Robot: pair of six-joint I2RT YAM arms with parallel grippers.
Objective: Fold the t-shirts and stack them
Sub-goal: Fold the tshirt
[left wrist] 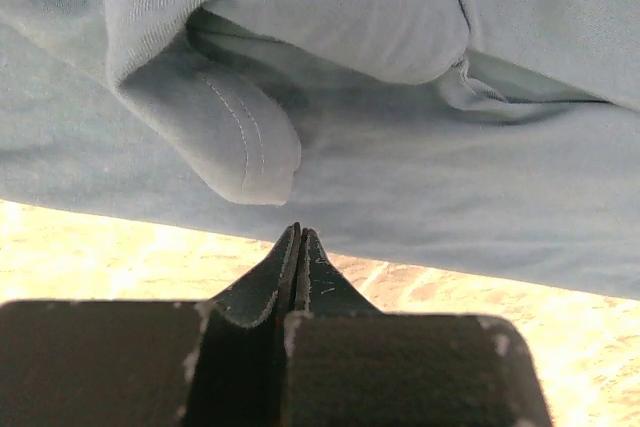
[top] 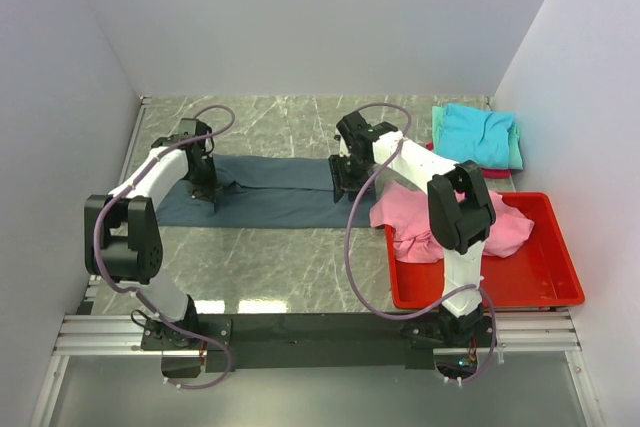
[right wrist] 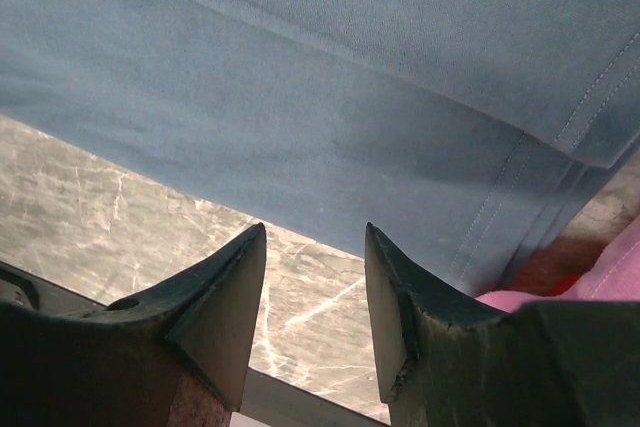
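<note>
A dark slate blue-grey t-shirt (top: pixel 270 192) lies spread in a long strip across the middle of the table. My left gripper (top: pixel 212 195) sits at its left end. In the left wrist view this gripper (left wrist: pixel 300 234) is shut with nothing between the jaws, its tips just short of the cloth (left wrist: pixel 420 187) and a folded-over sleeve (left wrist: pixel 235 137). My right gripper (top: pixel 340 185) is at the shirt's right end. It stands open (right wrist: pixel 315 239) over bare marble, with the shirt's hem (right wrist: pixel 350 97) just beyond the tips. A pink t-shirt (top: pixel 410 209) lies crumpled over the red bin's edge.
The red plastic bin (top: pixel 540 282) stands at the front right, partly under the right arm. A stack of folded tees, with turquoise (top: pixel 478 132) on top and red (top: pixel 495 173) at the bottom, sits in the back right corner. White walls close in on three sides.
</note>
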